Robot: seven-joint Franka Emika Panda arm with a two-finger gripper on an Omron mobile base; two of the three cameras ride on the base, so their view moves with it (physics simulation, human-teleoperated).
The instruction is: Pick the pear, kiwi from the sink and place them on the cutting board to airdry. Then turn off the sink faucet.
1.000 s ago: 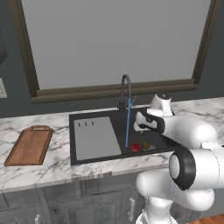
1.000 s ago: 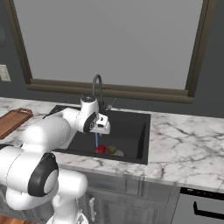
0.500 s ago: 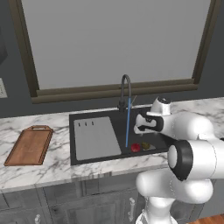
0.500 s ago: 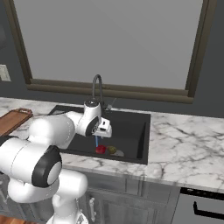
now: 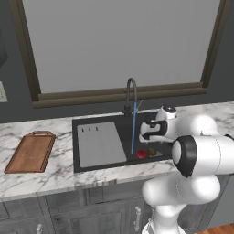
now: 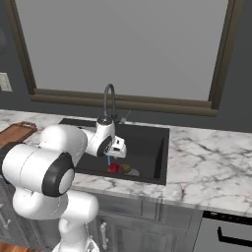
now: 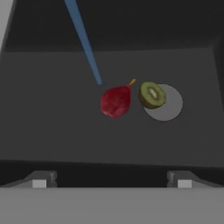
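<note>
The red pear (image 7: 116, 100) and the cut olive-green kiwi (image 7: 152, 95) lie side by side on the floor of the black sink (image 7: 48, 127), the kiwi resting on the grey drain disc. My gripper (image 7: 111, 180) hangs open above them, its fingertips (image 7: 41, 180) wide apart and nothing between them. From the base the pear (image 5: 141, 154) and kiwi (image 5: 152, 152) sit at the basin's front right, below my gripper (image 5: 147, 136). The dark gooseneck sink faucet (image 5: 131, 93) pours a blue stream just left of the pear. The wooden cutting board (image 5: 31, 151) lies on the counter far left.
The grey ribbed draining panel (image 5: 100, 144) forms the left part of the sink (image 6: 147, 147). Marble counter (image 6: 206, 162) stretches right of the basin. A window frame (image 5: 119, 93) runs behind the faucet. My elbow bulks over the basin's right rim.
The hand has shifted slightly left and down over the basin's right part while the elbow swung. Both fruits lie where they were and the water still runs.
</note>
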